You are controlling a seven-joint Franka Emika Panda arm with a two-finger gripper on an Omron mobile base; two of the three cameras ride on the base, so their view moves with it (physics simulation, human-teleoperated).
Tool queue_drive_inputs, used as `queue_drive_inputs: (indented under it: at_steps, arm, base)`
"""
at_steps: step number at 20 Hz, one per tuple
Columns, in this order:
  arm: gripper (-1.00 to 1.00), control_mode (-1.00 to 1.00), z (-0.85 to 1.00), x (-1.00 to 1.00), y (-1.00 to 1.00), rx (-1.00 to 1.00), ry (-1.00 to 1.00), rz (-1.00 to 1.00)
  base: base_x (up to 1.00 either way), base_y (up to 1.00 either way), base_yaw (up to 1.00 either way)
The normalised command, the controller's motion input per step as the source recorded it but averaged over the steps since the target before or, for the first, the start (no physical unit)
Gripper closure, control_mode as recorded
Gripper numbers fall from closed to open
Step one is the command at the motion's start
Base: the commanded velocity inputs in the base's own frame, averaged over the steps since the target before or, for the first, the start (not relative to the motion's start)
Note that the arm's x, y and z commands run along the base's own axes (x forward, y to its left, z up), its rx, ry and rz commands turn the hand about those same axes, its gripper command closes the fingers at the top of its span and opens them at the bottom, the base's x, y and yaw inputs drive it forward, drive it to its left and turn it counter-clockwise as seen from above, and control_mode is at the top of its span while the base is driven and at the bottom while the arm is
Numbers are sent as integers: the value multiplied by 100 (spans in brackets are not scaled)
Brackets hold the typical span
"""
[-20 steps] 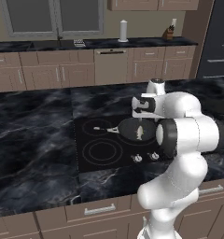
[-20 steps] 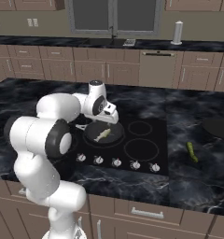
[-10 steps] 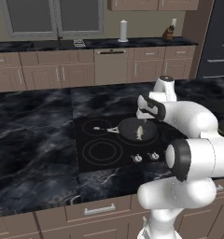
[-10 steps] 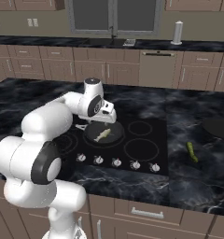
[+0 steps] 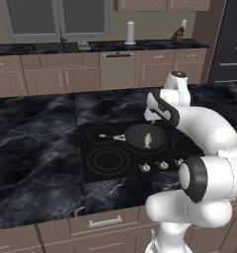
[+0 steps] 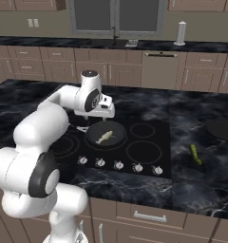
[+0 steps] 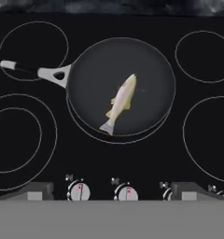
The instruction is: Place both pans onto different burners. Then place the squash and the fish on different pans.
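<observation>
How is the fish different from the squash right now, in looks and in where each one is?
The fish is pale tan-silver with a tail fin; the squash is green and plain. The fish lies inside a pan on the cooktop; the squash lies on the dark marble counter, right of the cooktop, in no pan. Both are slim, elongated and lying flat.

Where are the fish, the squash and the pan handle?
fish (image 7: pixel 119 103), hand view, middle of its body, lying in the pan.
squash (image 6: pixel 195 154), right base view, middle of it, on the counter right of the cooktop.
pan handle (image 7: pixel 27 70), hand view, its dark middle stretch.
</observation>
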Motion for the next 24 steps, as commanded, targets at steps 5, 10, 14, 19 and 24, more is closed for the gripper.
queue_drive_inputs:
  at_steps: [5,10,14,19,24]
  arm:
    - [-100,-100,0,-41,4,0,0,6]
    - [-100,-100,15,-53,2,0,0,0]
    - [-100,-100,8,-48,1,0,0,0]
    - [-100,100,1,-5,0,0,0,0]
    - [-100,100,0,0,0,0,0,0]
  base:
    - [0,0,0]
    - [0,0,0]
    - [0,0,0]
    - [-23,-7,0]
    - [-27,-73,0]
